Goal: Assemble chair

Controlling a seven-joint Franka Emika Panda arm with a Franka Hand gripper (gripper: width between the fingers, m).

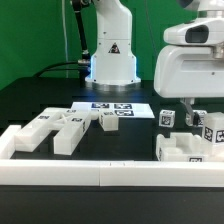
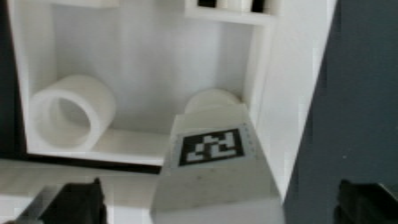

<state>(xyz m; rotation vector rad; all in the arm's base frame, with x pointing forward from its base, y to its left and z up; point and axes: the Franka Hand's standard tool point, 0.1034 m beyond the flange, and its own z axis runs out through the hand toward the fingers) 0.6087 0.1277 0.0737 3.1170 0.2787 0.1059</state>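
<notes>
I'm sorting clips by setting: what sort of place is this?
Probably a robotics lab bench: a robot arm mounted on a black table, a tagged marker board, and a green backdrop behind.

place: robotics lab | cues: robot arm [image 1: 110, 45], green backdrop [image 1: 30, 35], marker board [image 1: 116, 106]

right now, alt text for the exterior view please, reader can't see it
The robot's open hand hangs over a cluster of white chair parts at the exterior view's right. More white parts lie loose on the black table, behind a low white rail.
</notes>
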